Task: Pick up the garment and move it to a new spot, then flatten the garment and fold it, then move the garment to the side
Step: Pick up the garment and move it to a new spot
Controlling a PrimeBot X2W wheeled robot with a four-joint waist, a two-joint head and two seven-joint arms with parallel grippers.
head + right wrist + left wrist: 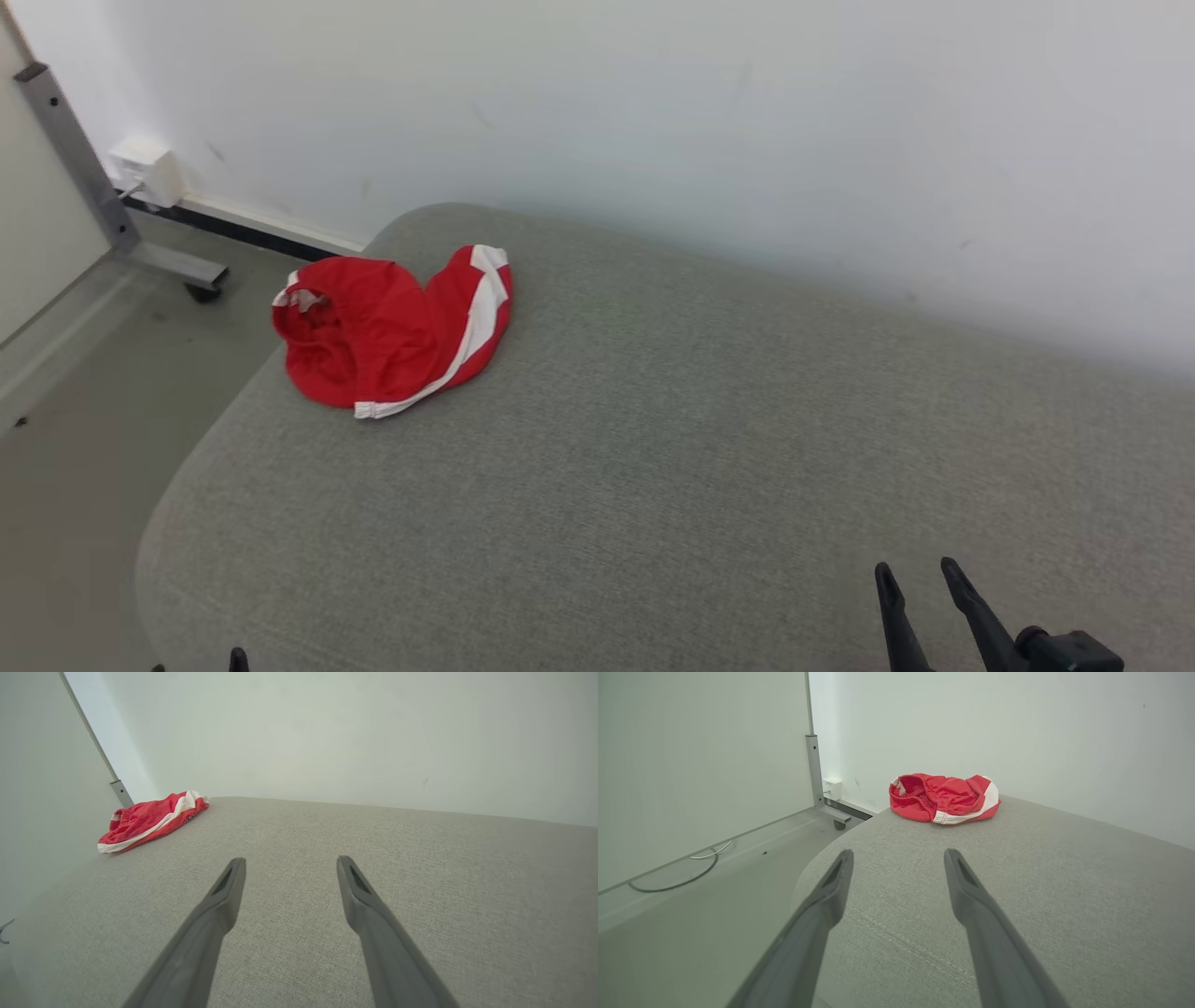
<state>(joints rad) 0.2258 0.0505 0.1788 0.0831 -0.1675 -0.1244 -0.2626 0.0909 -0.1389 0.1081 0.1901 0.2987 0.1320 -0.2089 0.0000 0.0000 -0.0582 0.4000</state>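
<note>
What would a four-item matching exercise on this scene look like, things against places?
1 garment
2 left gripper
3 right gripper
4 white wall box

A open, head view's lower right
B crumpled, grey cushion's far left
C low on the wall
D open, cushion's near left edge

Pairs: 1-B, 2-D, 3-A, 4-C

A red garment (373, 341) with a broad white stripe and white hem trim lies on a heathered grey woven cushion (700, 467) before a plain white wall (653, 112); the fingers (205, 933) are dark grey.
</note>
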